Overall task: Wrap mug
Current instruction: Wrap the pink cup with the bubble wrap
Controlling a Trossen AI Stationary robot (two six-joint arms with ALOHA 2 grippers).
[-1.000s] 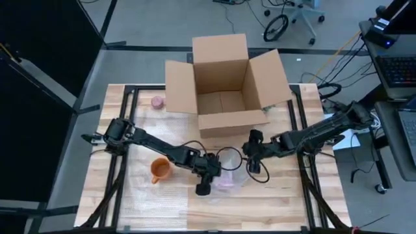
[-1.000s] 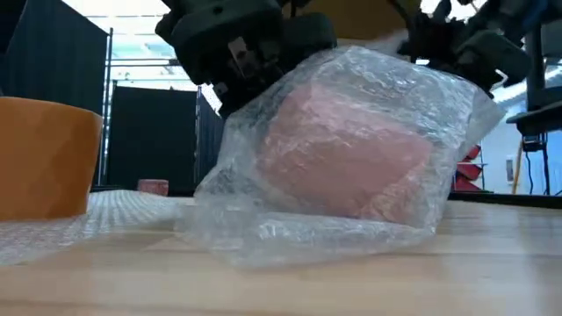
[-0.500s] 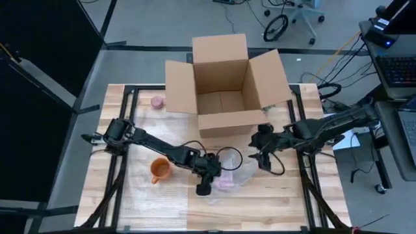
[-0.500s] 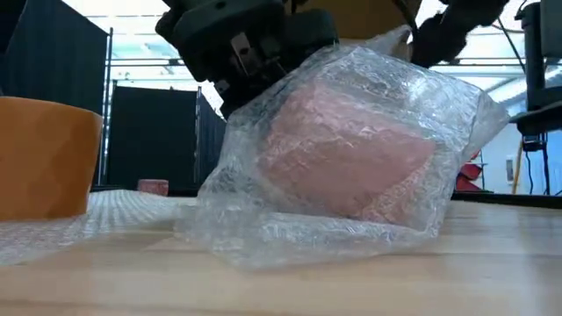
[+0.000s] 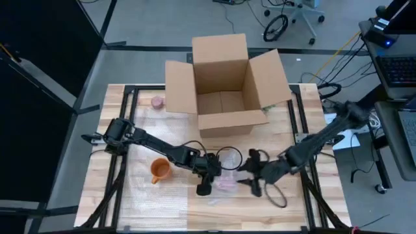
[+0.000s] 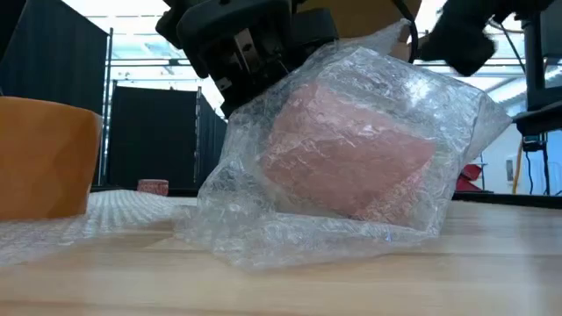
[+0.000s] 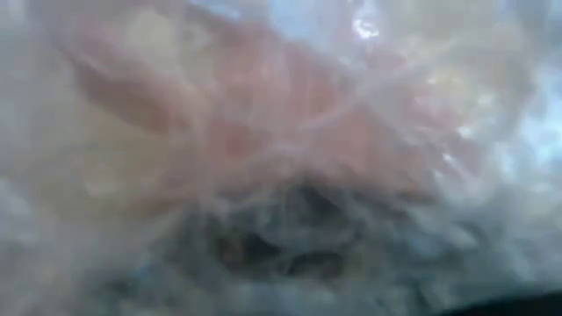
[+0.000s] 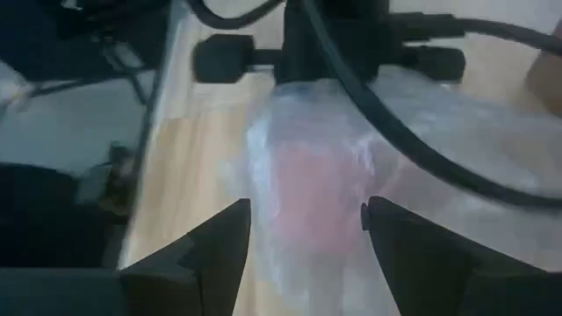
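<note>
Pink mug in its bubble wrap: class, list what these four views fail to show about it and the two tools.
- Mug: handle and rim blurred by the wrap in the low view.
- Left tool: its fingers are hidden; the left wrist view is filled with wrap.
- Right tool: open, held clear of the bundle, details unclear through motion blur.
- Orange mug: cut off by the low view's left edge.

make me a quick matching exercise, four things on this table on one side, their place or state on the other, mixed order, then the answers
Things:
1. orange mug
2. pink mug
3. cardboard box
4. right gripper

Place or state:
A. flaps open, at the table's far edge
B. jaws open, facing the wrapped bundle
C. unwrapped, standing on the bubble wrap sheet
D. bundled inside bubble wrap

Pairs: 1-C, 2-D, 3-A, 4-B
</note>
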